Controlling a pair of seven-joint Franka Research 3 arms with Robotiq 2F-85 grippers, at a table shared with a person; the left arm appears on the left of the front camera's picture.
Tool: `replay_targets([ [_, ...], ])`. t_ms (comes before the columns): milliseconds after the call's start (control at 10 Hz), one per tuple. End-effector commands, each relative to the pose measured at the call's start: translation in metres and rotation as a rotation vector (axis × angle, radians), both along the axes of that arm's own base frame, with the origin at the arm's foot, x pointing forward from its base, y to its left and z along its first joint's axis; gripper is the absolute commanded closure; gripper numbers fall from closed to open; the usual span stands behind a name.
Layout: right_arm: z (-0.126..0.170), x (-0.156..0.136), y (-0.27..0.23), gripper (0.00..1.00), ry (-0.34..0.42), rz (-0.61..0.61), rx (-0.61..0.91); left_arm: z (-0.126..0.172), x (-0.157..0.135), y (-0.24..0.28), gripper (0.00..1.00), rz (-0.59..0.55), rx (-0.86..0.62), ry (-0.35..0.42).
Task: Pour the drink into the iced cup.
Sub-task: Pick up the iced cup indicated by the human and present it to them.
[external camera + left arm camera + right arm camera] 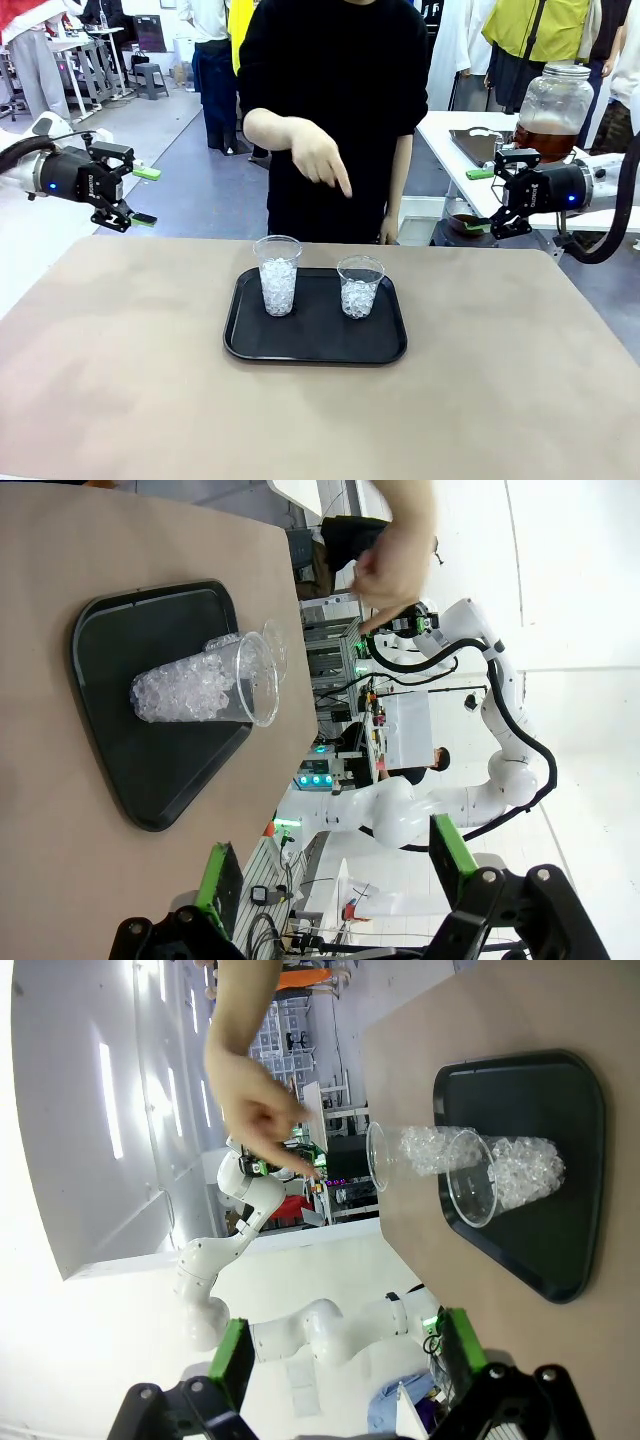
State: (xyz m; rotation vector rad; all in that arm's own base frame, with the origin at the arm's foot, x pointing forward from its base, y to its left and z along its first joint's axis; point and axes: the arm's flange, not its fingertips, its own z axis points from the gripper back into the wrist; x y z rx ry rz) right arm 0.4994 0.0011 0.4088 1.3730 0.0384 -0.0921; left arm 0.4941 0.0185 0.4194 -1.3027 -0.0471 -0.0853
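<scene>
Drink (548,142) sat in its jar (556,95), the iced cups (277,282) unfilled; left fingers (147,173) and right fingers (479,174) gaped empty, so fetching it likely came next.

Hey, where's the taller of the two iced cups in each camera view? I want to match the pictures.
Front view: the taller cup stands upright on the left half of the black tray.
Left wrist view: the taller cup shows sideways, left of centre, rim pointing right.
Right wrist view: the taller cup shows sideways, right of centre, rim pointing left, left of the shorter cup.
Shared landmark: the black tray beneath it.
</scene>
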Motion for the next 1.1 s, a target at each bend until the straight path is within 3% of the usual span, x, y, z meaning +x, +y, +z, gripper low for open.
replay_targets([
  [0, 0.0005, 0.0006, 0.0004, 0.00, -0.001, -0.012, 0.015, 0.0008, -0.0020, -0.0003, 0.00, 0.008, -0.005, 0.007],
  [1000, 0.0005, 0.0006, 0.0004, 0.00, -0.001, -0.012, 0.015, 0.0008, -0.0020, -0.0003, 0.00, 0.008, -0.005, 0.007],
])
